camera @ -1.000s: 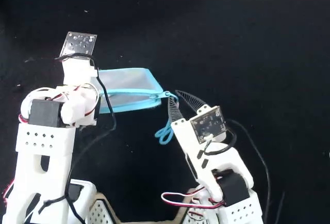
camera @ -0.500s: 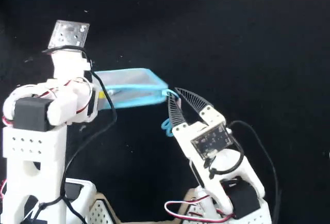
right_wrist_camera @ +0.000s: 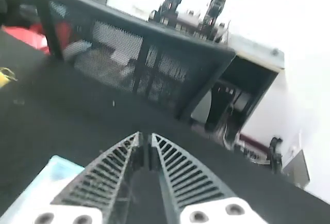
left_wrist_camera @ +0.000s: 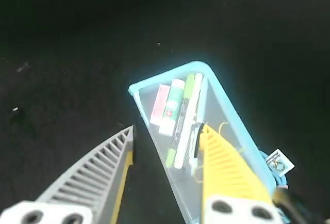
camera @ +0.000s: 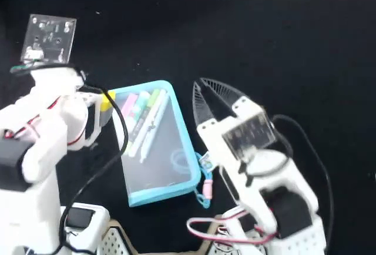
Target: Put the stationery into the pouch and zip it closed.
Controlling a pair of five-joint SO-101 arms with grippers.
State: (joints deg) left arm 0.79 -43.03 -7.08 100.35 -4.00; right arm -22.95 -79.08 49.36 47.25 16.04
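Pouch [left_wrist_camera: 214, 108] lies flat, partly under the spread left gripper [left_wrist_camera: 166, 128]

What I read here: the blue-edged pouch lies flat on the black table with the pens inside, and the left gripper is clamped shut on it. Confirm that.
One thing is wrong. The left gripper is open, not clamped shut: the left wrist view shows its fingers spread wide apart. The rest holds: the pouch lies flat on the table with the pens inside.
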